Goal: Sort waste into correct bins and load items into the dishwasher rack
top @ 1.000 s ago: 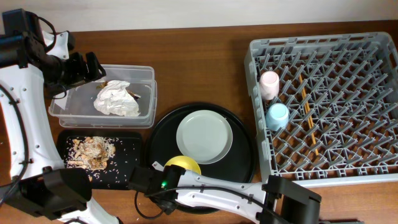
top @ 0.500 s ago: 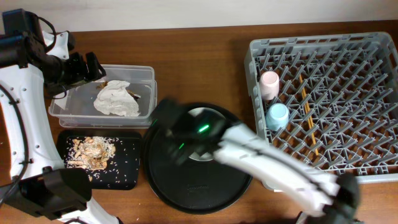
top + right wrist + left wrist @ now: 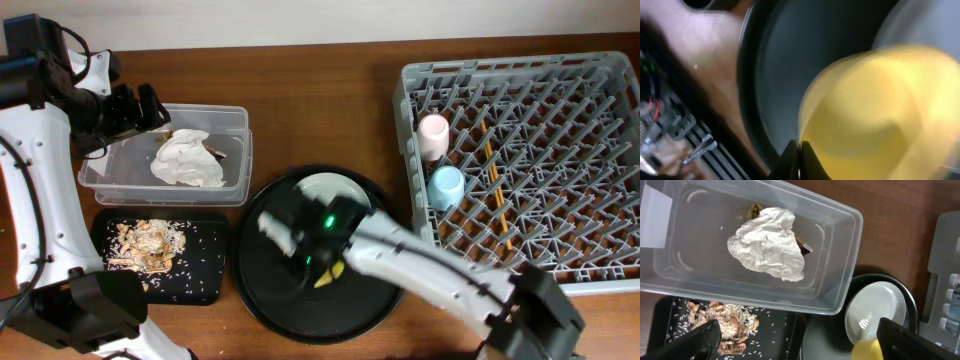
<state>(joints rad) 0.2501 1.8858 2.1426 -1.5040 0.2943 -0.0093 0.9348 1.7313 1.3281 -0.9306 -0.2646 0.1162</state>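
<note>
**Yellow bowl next in line for the rack**

A large square grey plastic dishwasher rack (image 3: 570, 180) fills the table's right side. It already holds a small pink cup (image 3: 433, 137), a small blue cup (image 3: 445, 186) and thin wooden chopsticks (image 3: 489, 150). Beside it lies a large round black tray (image 3: 255, 285) bearing a pale grey round plate (image 3: 875, 307). The yellow bowl (image 3: 870, 115) is lifted off the tray.

The carry likely calls for a firm pinch, a lift clear of the rack's wall, and setting the bowl between free pegs away from the cups.

The right arm reaches low across the tray, blurred from overhead, with the right gripper (image 3: 799, 150) clamped on the bowl's rim. The left gripper (image 3: 799, 327), fingers wide apart, hovers over a clear rectangular plastic tub (image 3: 850, 255) holding crumpled white tissue paper (image 3: 770, 245).
</note>
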